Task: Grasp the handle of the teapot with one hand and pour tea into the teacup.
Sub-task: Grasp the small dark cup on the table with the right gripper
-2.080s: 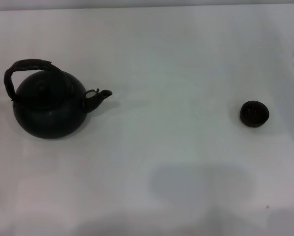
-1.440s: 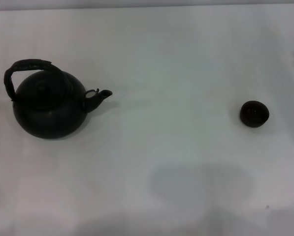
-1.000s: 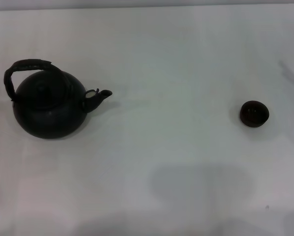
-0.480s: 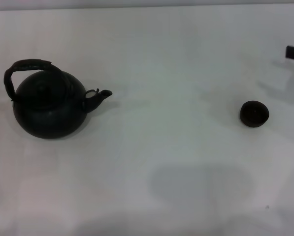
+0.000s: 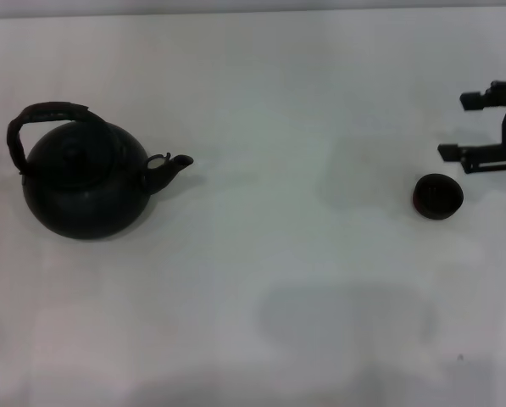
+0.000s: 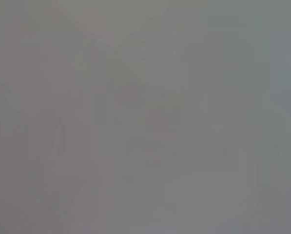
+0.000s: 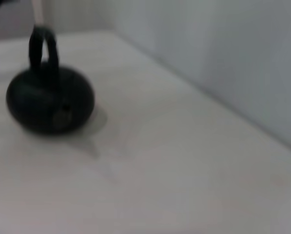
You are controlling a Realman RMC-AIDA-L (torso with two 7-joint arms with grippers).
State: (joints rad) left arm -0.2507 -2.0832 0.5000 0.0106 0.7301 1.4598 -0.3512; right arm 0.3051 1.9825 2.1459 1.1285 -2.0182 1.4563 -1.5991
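The teapot (image 5: 85, 188) stands upright at the left of the head view on the white surface (image 5: 278, 254), its spout (image 5: 175, 164) pointing toward frame right. The handle (image 5: 34, 123) arches over the lid, free of any grip. The teacup (image 5: 437, 196) sits at the right, well apart from the pot. The right gripper (image 5: 477, 127) reaches in from the right edge, just above the cup in the frame, jaws spread apart and holding nothing. In the right wrist view the teapot (image 7: 50, 100) shows at upper left. The left wrist view is blank grey.
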